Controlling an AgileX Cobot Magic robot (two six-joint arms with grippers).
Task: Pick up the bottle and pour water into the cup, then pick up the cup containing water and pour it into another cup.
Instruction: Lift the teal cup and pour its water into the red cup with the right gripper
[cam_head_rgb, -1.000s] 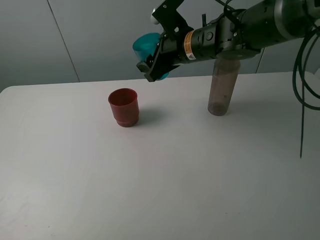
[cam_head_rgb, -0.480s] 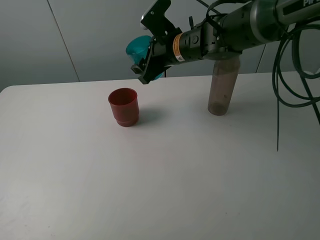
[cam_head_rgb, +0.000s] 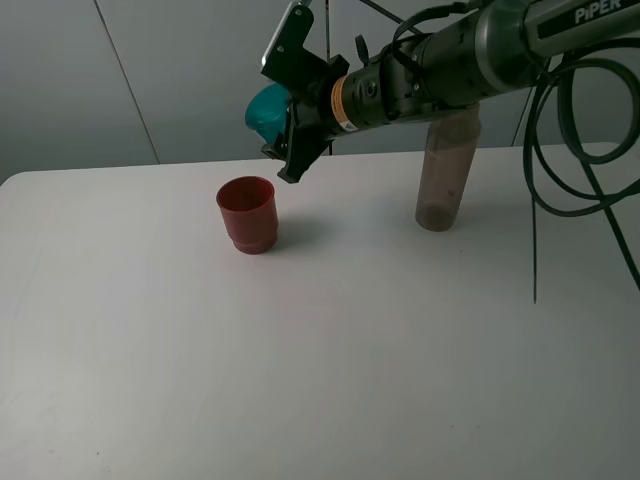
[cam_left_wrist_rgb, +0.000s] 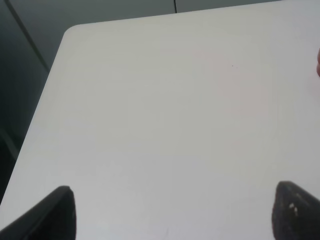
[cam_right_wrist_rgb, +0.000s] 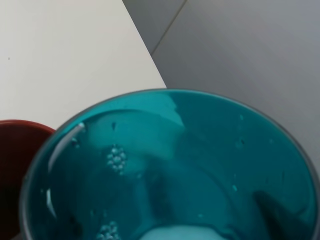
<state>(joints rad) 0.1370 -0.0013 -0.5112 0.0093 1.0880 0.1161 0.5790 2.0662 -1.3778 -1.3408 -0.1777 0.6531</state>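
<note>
Second pour in hand: the right tool (cam_head_rgb: 288, 108), clamped on the tipped teal cup (cam_head_rgb: 262, 112), holds it above the red cup (cam_head_rgb: 247, 213) on the bench (cam_head_rgb: 330, 350), so the next move probably calls for lining up the rims and tipping more.

Counts:
- Cups: 2. One teal cup (cam_head_rgb: 264, 110), one red cup (cam_head_rgb: 247, 213).
- Bottles: 1, the grey-brown bottle (cam_head_rgb: 443, 175).
- Tables: 1, the white table (cam_head_rgb: 330, 360).
- Standing on the table: 2 things, the red cup and the bottle. Off the table: 1, the teal cup.
- Arms in the high view: 1, the black arm (cam_head_rgb: 450, 65).
- The left gripper (cam_left_wrist_rgb: 172, 217) shows only in its own wrist view: 2 dark fingertips (cam_left_wrist_rgb: 50, 217), well apart.
- Black cables (cam_head_rgb: 540, 170): several. The loops overlap, so no exact number.
- Bubble clusters (cam_right_wrist_rgb: 116, 158) inside the teal cup, right wrist view: 2.
</note>
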